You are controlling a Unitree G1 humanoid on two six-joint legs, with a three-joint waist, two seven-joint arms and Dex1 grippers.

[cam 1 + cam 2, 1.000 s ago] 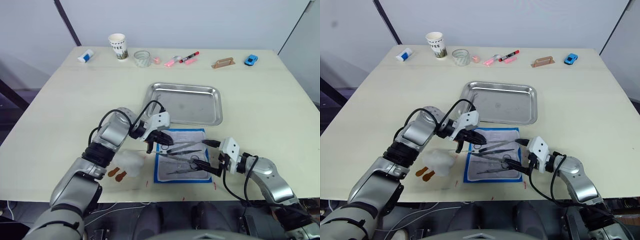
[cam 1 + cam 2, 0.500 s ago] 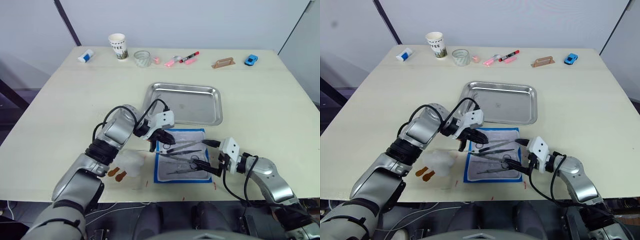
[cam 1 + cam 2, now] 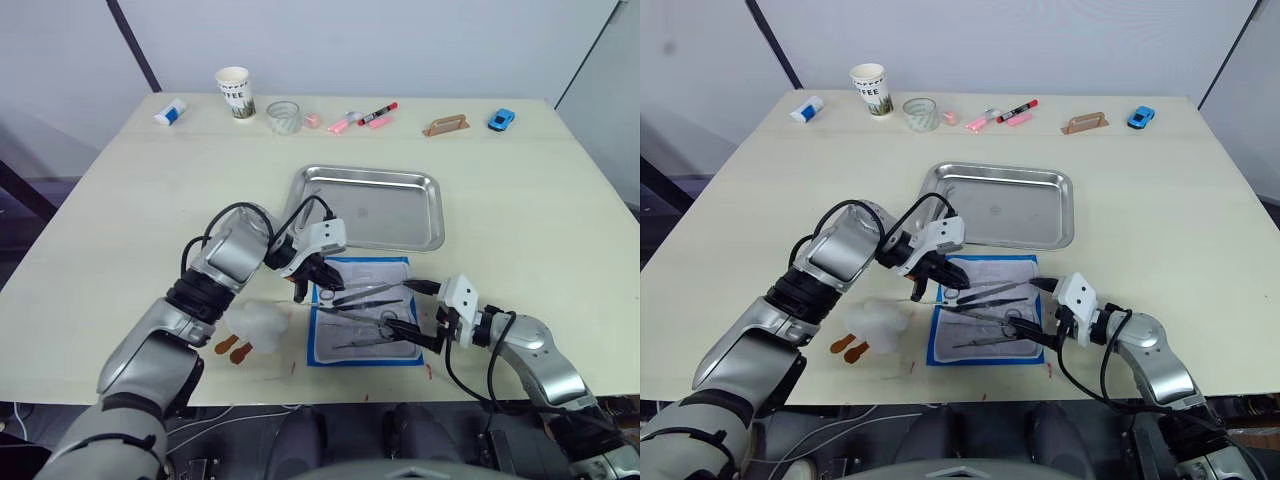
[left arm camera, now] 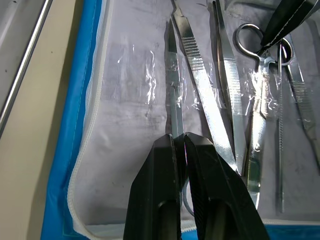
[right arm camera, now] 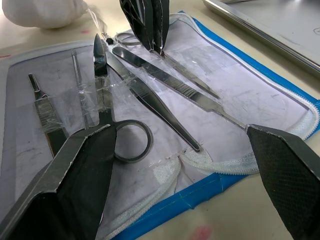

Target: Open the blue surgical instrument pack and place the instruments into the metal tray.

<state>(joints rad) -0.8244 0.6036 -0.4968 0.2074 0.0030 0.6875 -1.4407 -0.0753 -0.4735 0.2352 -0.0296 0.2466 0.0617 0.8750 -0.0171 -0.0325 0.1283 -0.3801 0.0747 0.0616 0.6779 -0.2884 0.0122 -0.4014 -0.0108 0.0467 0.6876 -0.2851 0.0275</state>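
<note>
One opened blue pack [image 3: 362, 312], about five instruments [image 4: 210, 95], left tool [image 4: 179, 141] pinching one, right tool [image 5: 182, 150] spread

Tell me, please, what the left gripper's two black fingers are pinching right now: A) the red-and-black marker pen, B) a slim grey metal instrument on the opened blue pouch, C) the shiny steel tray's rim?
B: the left gripper is shut on a slim grey metal instrument lying on the open blue pouch.
</note>
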